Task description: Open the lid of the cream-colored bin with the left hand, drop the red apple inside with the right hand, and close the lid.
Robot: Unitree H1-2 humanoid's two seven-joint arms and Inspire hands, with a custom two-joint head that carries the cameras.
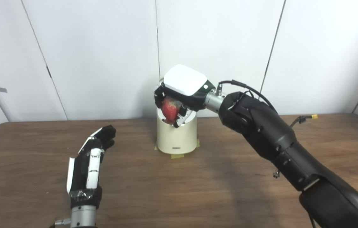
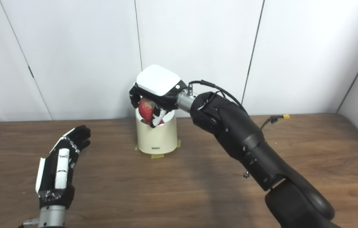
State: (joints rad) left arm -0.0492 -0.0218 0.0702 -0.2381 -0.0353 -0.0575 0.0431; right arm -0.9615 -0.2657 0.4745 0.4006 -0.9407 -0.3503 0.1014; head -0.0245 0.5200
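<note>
The cream-colored bin (image 1: 176, 136) stands at the back middle of the table, taped down at its base. Its top looks open; the lid is hidden behind my right hand. My right hand (image 1: 182, 91) is directly over the bin's mouth, palm down, shut on the red apple (image 1: 170, 109), which hangs just above the rim. In the right eye view the apple (image 2: 146, 110) also shows at the bin's (image 2: 156, 134) opening. My left hand (image 1: 91, 158) is open and empty, held upright above the table to the left of the bin, apart from it.
The brown wooden table (image 1: 198, 183) runs across the view, with white wall panels behind. A loose cable with a yellow connector (image 1: 307, 118) lies at the back right. Yellow tape (image 1: 176, 155) marks the bin's base.
</note>
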